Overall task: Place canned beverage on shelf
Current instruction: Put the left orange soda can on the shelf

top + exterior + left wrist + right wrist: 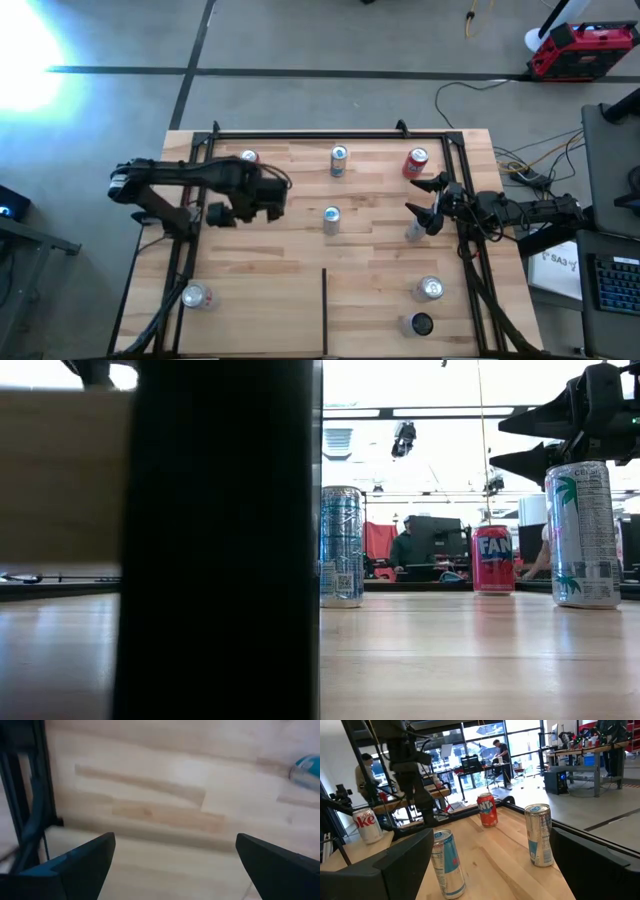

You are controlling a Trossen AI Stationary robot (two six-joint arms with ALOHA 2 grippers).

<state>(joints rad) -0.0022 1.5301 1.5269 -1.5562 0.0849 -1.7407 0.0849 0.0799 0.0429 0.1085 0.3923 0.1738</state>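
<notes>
The table top is a light wooden board framed by black rails, with the shelf, a raised board with a thin black edge strip [324, 310], at its front left. Several cans stand upright on the table top. My right gripper [425, 202] is open and hovers near the right rail, just above a white can [583, 535], touching nothing. A blue can [331, 219] stands mid-board, a red can [417, 163] and a silver can [338, 160] farther back. My left gripper [245, 207] is open and empty over bare wood [165, 815] at the left, near a red-and-white can [248, 157].
More cans stand near the front: a silver one [430, 289], a dark one [420, 324] and one at the front left [195, 296]. The shelf's edge strip [220, 540] blocks much of the low view. People sit in the room beyond [408, 545].
</notes>
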